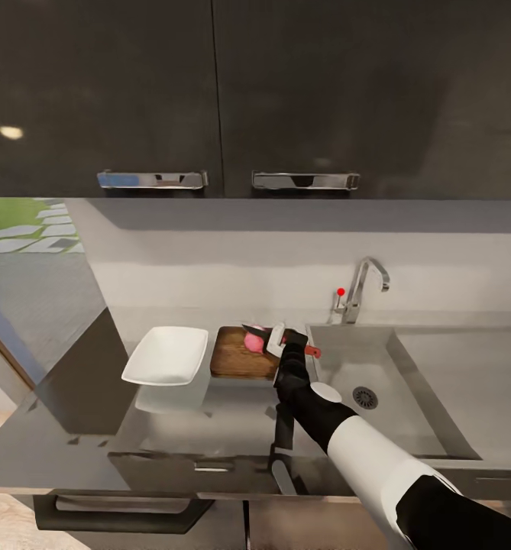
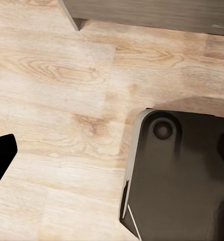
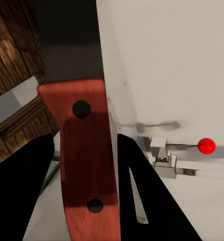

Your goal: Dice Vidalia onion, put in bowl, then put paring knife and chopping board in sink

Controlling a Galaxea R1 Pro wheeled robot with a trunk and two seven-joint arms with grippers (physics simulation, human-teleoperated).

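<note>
The dark brown chopping board [image 1: 234, 360] lies on the grey countertop [image 1: 171, 428], just left of the sink [image 1: 408, 405]. On it rests the pinkish Vidalia onion [image 1: 253, 343]. My right gripper [image 1: 279, 341] hovers over the board's right end, shut on the paring knife [image 1: 257, 331], whose dark blade lies across the onion. In the right wrist view the reddish-brown knife handle [image 3: 84, 150] sits between my black fingers [image 3: 147, 201], the right gripper [image 3: 84, 138] clamped on it. The white bowl [image 1: 166, 356] stands left of the board. My left gripper [image 2: 117, 150] hangs open over the floor.
A chrome faucet [image 1: 360, 289] with a red knob [image 1: 341, 291] stands behind the sink; its drain [image 1: 365, 397] is in the basin. Dark wall cabinets [image 1: 209, 92] hang above the counter. The left wrist view holds wood floor [image 2: 57, 100] and my dark base [image 2: 177, 181].
</note>
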